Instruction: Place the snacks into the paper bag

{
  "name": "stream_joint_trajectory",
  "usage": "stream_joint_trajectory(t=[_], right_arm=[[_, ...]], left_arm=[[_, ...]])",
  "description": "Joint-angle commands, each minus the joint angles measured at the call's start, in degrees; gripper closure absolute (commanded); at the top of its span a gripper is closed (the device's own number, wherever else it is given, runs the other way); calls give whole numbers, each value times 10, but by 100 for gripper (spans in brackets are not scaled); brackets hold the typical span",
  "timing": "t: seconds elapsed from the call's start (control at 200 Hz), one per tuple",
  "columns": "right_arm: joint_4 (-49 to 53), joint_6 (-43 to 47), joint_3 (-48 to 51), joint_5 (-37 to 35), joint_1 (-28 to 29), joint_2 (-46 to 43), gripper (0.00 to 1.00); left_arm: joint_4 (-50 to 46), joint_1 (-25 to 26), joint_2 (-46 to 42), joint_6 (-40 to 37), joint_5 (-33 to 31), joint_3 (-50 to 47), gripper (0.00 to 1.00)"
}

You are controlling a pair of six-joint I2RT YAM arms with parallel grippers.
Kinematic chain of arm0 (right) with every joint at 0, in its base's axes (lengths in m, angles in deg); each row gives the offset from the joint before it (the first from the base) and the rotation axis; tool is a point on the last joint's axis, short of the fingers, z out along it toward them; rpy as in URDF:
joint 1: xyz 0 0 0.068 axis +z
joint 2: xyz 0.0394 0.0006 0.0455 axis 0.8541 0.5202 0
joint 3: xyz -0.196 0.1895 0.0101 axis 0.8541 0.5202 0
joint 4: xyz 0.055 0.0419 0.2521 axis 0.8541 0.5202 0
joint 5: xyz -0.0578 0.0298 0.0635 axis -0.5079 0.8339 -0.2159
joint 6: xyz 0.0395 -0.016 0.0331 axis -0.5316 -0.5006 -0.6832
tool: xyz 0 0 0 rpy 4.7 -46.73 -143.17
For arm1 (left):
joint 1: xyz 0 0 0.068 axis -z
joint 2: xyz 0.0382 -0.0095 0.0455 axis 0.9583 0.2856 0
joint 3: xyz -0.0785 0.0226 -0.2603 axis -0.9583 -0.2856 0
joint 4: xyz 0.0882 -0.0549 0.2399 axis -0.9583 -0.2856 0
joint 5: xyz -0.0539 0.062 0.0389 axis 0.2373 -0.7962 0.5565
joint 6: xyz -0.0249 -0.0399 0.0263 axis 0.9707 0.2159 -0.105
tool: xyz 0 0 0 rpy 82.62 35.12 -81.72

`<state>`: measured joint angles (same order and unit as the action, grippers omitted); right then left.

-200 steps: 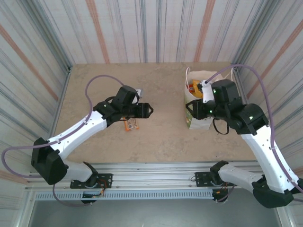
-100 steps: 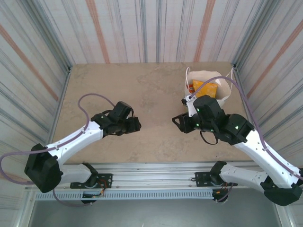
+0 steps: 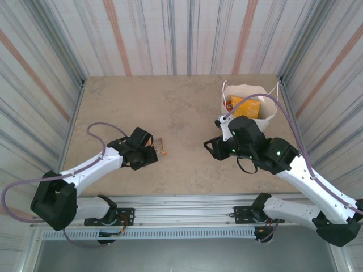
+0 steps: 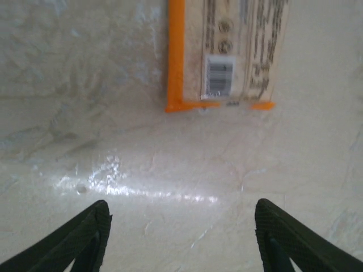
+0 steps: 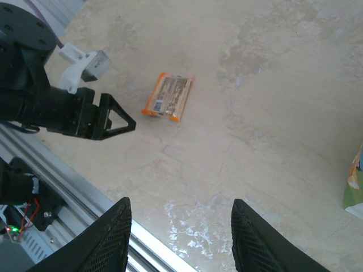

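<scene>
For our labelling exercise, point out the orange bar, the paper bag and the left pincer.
Orange bar (image 5: 168, 105), right wrist view, middle of its wrapper.
Paper bag (image 3: 266, 116), top view, its white wall.
Left pincer (image 4: 181, 204), left wrist view, midway between fingertips.

Looks down at a slant on a beige marbled table (image 5: 272, 102). Has the right gripper (image 5: 181, 241) at the bottom edge, its dark fingers (image 5: 108, 238) well apart, with bare table and a patch of glare between them. Finds an orange-edged bar (image 5: 168, 97) above and left of centre, lying flat with its pale printed face up, touching nothing. Catches the left gripper (image 5: 120, 120) at the left, black and pointing right, its tip near the bar's lower end but apart from it; cannot tell its spread from this side. Shows a white bracket (image 5: 84, 63) on top of that arm, a metal rail (image 5: 68, 190) along the lower left, and a green-and-white corner of the bag (image 5: 354, 192) at the right edge.
</scene>
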<state>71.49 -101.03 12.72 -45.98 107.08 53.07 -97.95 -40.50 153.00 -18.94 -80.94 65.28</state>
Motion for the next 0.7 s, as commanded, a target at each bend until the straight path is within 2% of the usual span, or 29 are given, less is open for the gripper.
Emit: stream_joint_trajectory(t=[0.0,0.21,0.626,0.691], right_arm=[[-4,-12,3,-3,4,0,52],[1,-4,-1,-4,4,5,52],[-6,-10,-1,10,3,29,51],[-6,-11,-1,10,3,29,51]], left_arm=[[25,-29,17,-22,-1,10,34],[25,-60,83,-75,3,58,36],[12,-62,230,-128,-19,160,37],[13,-61,245,-135,-19,168,41]])
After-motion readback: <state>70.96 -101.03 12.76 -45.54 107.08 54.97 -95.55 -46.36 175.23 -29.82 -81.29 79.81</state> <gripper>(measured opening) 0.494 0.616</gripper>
